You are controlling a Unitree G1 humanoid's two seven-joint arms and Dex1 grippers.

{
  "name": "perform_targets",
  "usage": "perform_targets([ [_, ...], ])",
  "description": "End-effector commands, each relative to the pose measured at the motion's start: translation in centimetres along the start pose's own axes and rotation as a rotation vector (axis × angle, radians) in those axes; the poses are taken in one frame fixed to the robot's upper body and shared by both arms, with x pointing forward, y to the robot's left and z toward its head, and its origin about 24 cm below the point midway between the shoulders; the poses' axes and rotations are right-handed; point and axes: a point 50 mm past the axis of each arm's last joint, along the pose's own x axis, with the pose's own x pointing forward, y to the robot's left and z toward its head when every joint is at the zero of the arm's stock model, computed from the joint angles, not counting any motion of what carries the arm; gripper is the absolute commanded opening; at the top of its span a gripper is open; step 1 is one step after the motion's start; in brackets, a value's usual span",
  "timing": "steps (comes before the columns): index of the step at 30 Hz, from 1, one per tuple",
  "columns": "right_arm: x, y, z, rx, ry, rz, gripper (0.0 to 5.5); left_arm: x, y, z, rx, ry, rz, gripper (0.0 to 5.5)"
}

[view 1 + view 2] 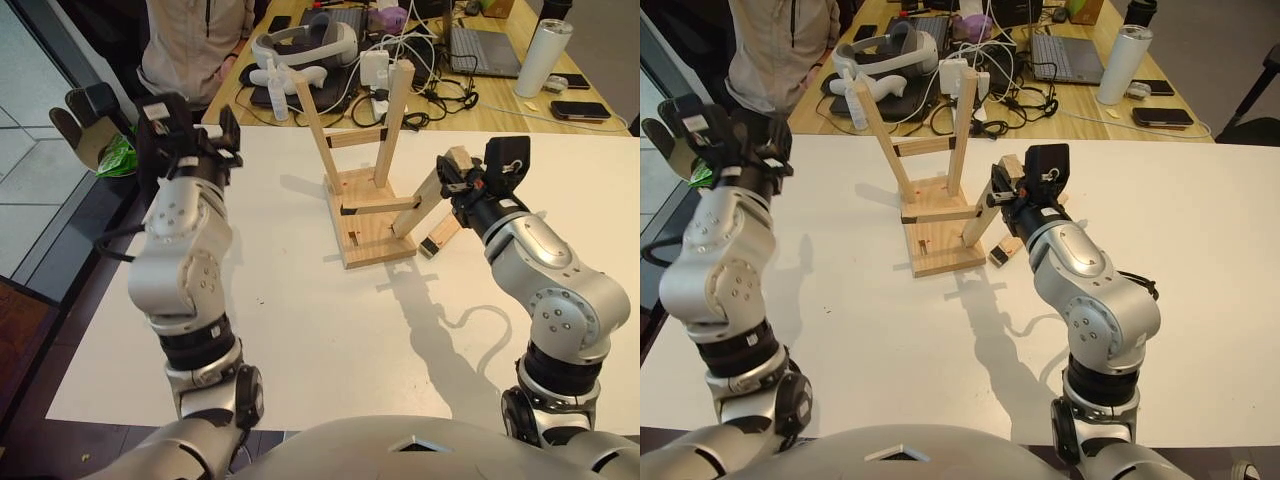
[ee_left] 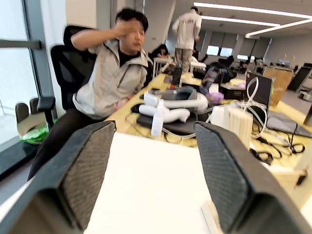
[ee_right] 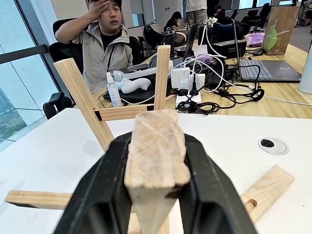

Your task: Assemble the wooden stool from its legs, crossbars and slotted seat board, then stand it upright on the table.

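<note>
Surface: white bench (image 1: 300,330), matte. Behind its far edge is a wooden desk (image 1: 600,125) in an open office with strip lights overhead and glass on the robot's left.

On the desk:
- two laptops (image 1: 482,50)
- one white headset (image 1: 305,45)
- one spray bottle (image 1: 277,88)
- one white tumbler (image 1: 541,57)
- two phones (image 1: 580,108)
- a tangle of cables (image 1: 425,95)

Stool parts, mid-bench:
- One seat board (image 1: 375,245), lying flat.
- Three legs. Two legs (image 1: 318,125) rise from the board, leaning slightly apart.
- The third leg (image 1: 425,205) tilts in from the right, its foot at the board's near right corner.
- Two crossbars. One crossbar (image 1: 355,137) joins the two standing legs about halfway up. The other (image 1: 380,207) juts from the tilted leg, about halfway up.
- One loose wooden piece (image 1: 441,235) lies on the bench just right of the board. Which kind of part it is can't be told.

Right gripper (image 1: 460,182): jaws pinching the upper end of the tilted leg.

Left gripper (image 2: 153,127): raised over the bench's left edge, well apart from the stool, jaws spread with nothing between them.
</note>
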Motion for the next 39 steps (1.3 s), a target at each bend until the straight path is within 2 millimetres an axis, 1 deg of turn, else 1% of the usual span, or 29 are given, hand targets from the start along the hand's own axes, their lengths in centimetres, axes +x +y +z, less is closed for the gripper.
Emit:
perform_targets([
  [1, -0.3, -0.7, -4.7, -0.035, 0.259, -0.037, 1.01, -1.6, -1.0, -1.2, -0.008, 0.060, -0.021, 2.99],
  [4, 0.1, -0.4, -4.2, -0.062, 0.227, -0.029, 1.02, -1.5, -1.2, -1.2, 0.000, 0.058, -0.030, 2.99],
  [7, 0.5, -0.3, -3.5, -0.075, 0.181, -0.037, 1.02, -1.1, -1.0, -0.9, 0.001, 0.049, -0.023, 2.99],
  [12, 1.0, -0.4, -2.4, -0.027, 0.093, -0.064, 1.02, -1.2, -1.1, -1.0, 0.003, 0.053, -0.023, 2.99],
  [20, 1.4, -0.4, -1.5, 0.026, 0.010, -0.083, 1.02, -1.2, -1.3, -1.0, 0.005, 0.057, -0.034, 2.99],
  [21, 1.4, -0.4, -1.5, 0.027, 0.002, -0.085, 1.39, -1.1, -1.3, -1.0, 0.006, 0.057, -0.037, 2.99],
  [23, 1.5, -0.3, -1.4, 0.028, -0.007, -0.086, 1.64, -1.1, -1.4, -1.0, 0.005, 0.058, -0.042, 2.99],
  [28, 1.4, -0.1, -0.6, 0.024, -0.056, -0.077, 2.54, -1.1, -1.5, -1.0, 0.005, 0.061, -0.049, 2.99],
  [29, 1.3, 0.0, -0.1, 0.016, -0.083, -0.069, 2.77, -1.1, -1.5, -1.0, 0.005, 0.062, -0.050, 2.99],
  [31, 1.1, 0.6, 1.5, -0.021, -0.165, -0.025, 3.08, -1.1, -1.5, -1.1, 0.006, 0.063, -0.051, 2.99],
  [34, 1.0, 2.1, 4.7, -0.073, -0.312, 0.056, 3.08, -1.2, -1.5, -1.2, 0.004, 0.066, -0.048, 2.99],
  [36, 1.1, 2.7, 6.9, -0.089, -0.401, 0.072, 3.08, -1.2, -1.6, -1.2, 0.004, 0.067, -0.052, 2.99],
  [37, 1.3, 2.9, 8.1, -0.097, -0.448, 0.071, 3.08, -1.1, -1.6, -1.2, 0.004, 0.067, -0.054, 2.99],
  [39, 2.0, 2.5, 10.4, -0.091, -0.507, 0.034, 3.08, -1.1, -1.6, -1.2, 0.006, 0.067, -0.053, 2.99],
])
